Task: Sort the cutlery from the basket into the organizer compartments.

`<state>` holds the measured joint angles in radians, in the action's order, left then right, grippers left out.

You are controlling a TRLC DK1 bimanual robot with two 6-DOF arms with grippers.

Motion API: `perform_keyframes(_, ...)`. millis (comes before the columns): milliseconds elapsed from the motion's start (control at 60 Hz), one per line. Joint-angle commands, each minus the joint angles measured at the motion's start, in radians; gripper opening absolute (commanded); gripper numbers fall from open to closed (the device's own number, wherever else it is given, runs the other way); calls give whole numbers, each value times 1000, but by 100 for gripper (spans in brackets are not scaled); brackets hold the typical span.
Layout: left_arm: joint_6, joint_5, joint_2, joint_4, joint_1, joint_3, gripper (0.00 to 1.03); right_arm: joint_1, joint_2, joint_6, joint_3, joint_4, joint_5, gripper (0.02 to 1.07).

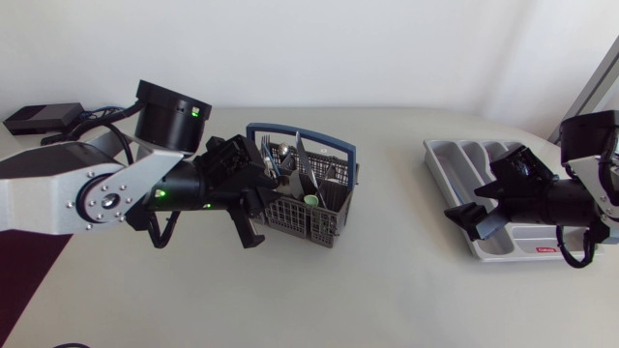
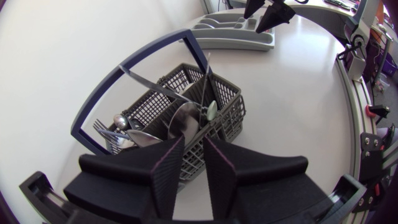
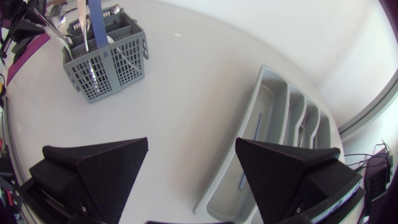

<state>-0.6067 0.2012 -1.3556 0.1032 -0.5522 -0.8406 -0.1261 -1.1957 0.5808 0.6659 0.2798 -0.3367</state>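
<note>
The table (image 1: 387, 290) is a pale, plain surface and carries both task items. Our left arm (image 1: 87, 193) enters from the left side and extends to the basket. Our right arm (image 1: 592, 169) enters from the right side and ends above the organizer.

The organizer (image 3: 273, 106) is a grey tray with several long compartments and lies on the right part of the table. The cutlery basket (image 1: 290, 224) is a grey mesh box with a blue hoop handle (image 2: 155, 53). It stands upright near the table's middle, well apart from the organizer.

The left gripper (image 2: 193, 168) sits just beside the basket's wall, level with its rim. Its fingers (image 2: 163, 174) stand close together with only a narrow gap, and nothing is held between them. We cannot tell whether they touch the mesh.

The right gripper (image 3: 193, 171) hangs over the organizer's edge on the side facing the basket. Its fingers (image 3: 99, 168) are spread wide and hold nothing.

Some of the cutlery is in the basket, standing or leaning: a large spoon (image 2: 183, 118), forks (image 2: 102, 129) and a knife (image 2: 155, 87) that slants across the top.
</note>
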Motion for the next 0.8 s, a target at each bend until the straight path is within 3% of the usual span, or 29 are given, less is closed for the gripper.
perform_keyframes(0, -13, -5, 32, -8, 8, -23, 24, 6, -15, 21, -28, -14, -4, 103)
perform_keyframes(783, -30, -3, 0, 47, 8, -89, 24, 40, 36, 10, -29, 24, 8, 103)
